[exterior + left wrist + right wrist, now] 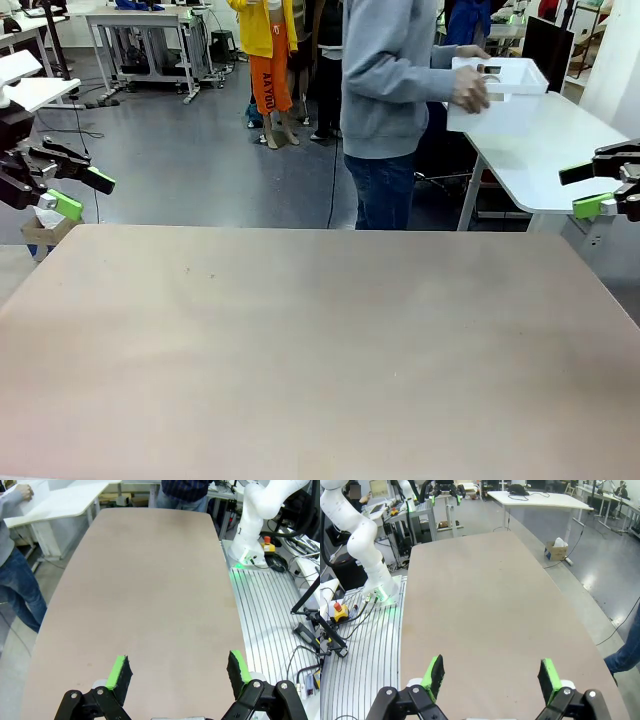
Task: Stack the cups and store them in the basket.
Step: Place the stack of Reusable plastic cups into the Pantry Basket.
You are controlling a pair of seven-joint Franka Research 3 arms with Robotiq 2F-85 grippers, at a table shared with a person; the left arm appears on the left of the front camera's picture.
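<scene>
A: Front view first. Where's the basket (500, 95)?
B: Off our table. Person's hand (468, 90) holds it by the rim over a white side table (560, 150) at far right. One basket, white. Can't tell if cups are inside; something dark at the rim, too small to read. Cups counted on the brown table (320, 350): zero.

A: Grippers?
B: Left gripper (78, 192) hangs at the left edge, jaws released, nothing between pads. Right gripper (592, 190) at the right edge, likewise spread and empty. Basket lies beyond and above the right gripper, toward the person; well apart from the left one. Judgement: right arm is nearer, but no reach makes sense until the person sets the basket down. Basket's long axis runs roughly across the pic.

A: Left wrist view?
B: Left gripper (177, 672) wide apart, two green pads, bare tabletop (150, 580) ahead. Person's leg (20, 590) off to the side; other arm's base (255, 525) beyond the far corner. No cups ahead of it.

A: Right wrist view?
B: Right gripper (492, 675) also released, empty. Tabletop (480, 595) ahead is bare. Left arm's base (367, 555) to one side, its gripper (445, 492) far off. Cups: zero.
</scene>
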